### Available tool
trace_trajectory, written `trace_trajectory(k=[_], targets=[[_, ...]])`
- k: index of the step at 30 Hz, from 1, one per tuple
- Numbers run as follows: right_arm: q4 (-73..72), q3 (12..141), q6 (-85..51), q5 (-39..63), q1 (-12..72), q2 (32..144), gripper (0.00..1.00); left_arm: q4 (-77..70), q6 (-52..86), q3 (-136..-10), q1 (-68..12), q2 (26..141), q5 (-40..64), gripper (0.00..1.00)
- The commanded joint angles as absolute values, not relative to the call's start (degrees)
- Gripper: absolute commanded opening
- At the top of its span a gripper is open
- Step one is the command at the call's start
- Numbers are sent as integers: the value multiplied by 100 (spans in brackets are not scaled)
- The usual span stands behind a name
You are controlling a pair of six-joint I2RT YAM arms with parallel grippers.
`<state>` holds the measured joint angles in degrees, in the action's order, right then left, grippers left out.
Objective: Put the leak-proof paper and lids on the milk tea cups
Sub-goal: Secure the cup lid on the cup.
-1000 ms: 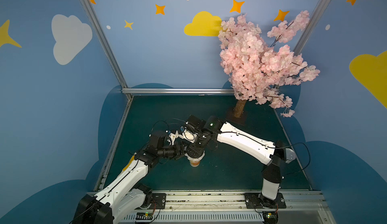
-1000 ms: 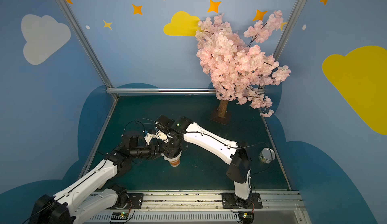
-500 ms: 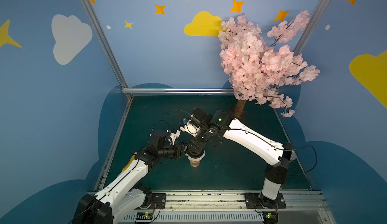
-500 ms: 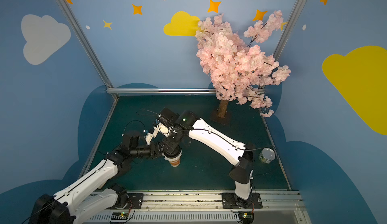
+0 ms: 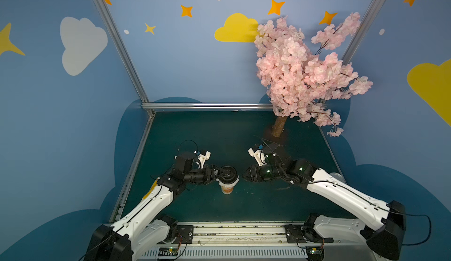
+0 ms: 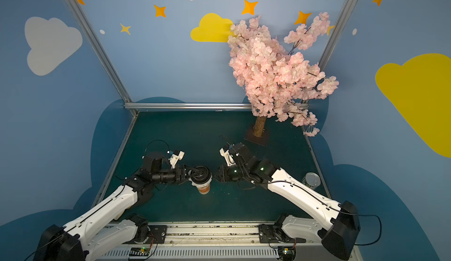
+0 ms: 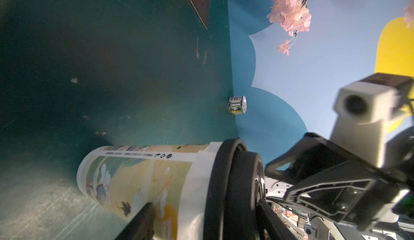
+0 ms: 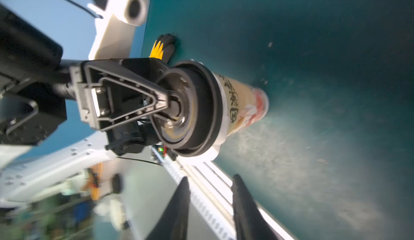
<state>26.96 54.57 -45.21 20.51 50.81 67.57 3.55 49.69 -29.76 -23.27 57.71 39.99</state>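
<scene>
Dark green surface [image 5: 219, 137], blue cloud walls [image 5: 195, 64]: the tall white paper cup with orange print [image 5: 227, 188] stands upright, thin whitish leak-proof paper [image 7: 197, 176] skirting its rim under a black round plastic lid [image 7: 226, 182]. Left pincer [image 5: 222, 172] — jaws apart — brackets that lid; right pincer [image 5: 244, 175], parted and empty, waits just beside.

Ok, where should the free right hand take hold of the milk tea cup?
Probably the printed wall of the cup, below the black lid, approached level from where the right hand is: the cup stands upright, and the left hand crowds the lid from the opposite side.
</scene>
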Motion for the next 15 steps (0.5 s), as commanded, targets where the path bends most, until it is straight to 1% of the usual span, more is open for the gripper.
trace_trajectory(k=[1, 6, 11, 15], targets=[[1235, 5074, -5560, 2624, 5063, 6750, 41, 1556, 4843, -2584, -2418, 6100, 3552, 68], [651, 4558, -5808, 2693, 5062, 6793, 42, 1613, 4852, -2575, -2415, 6050, 3489, 68], [445, 4448, -5852, 2751, 5041, 6837, 44, 1634, 4862, -2575, -2420, 6034, 3472, 67], [468, 4378, -5854, 2716, 4992, 6921, 43, 1626, 4852, -2584, -2422, 6056, 3472, 67]])
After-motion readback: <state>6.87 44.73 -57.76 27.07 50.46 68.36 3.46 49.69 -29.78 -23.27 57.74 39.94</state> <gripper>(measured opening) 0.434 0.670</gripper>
